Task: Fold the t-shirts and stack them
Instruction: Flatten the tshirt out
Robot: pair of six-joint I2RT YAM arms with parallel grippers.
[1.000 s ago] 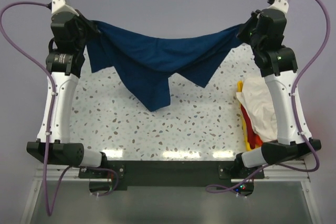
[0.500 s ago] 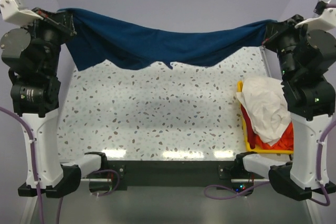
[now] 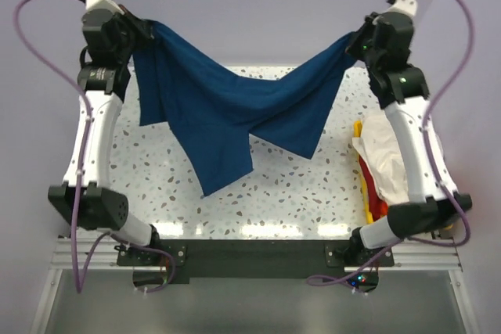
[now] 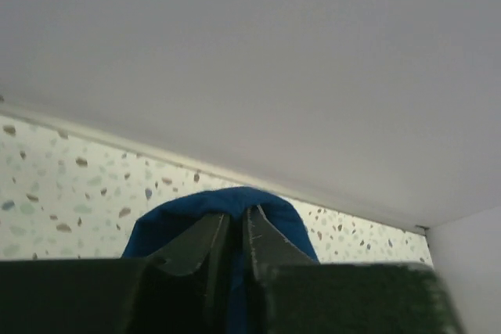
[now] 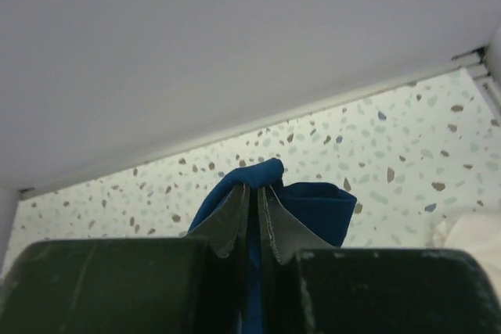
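Note:
A navy blue t-shirt [image 3: 227, 107] hangs in the air above the speckled table [image 3: 282, 185], slung between my two arms. My left gripper [image 3: 145, 30] is shut on its upper left corner. The blue cloth [image 4: 223, 207] bulges over the closed fingertips in the left wrist view. My right gripper [image 3: 356, 41] is shut on the upper right corner, and the cloth [image 5: 313, 213] folds around its fingers in the right wrist view. The shirt sags in the middle; two points hang low over the table. A cream-white t-shirt [image 3: 387, 154] lies over an orange-red one [image 3: 376, 205] at the right.
A yellow bin [image 3: 368, 209] stands at the table's right edge beneath the right arm, holding the cream and orange-red shirts. A lilac wall [image 3: 258, 5] closes off the back of the table.
Half a second ago both arms were raised and spread wide, stretching the navy shirt taut along the back. Now they are lower and closer together, and the shirt sags towards the table.

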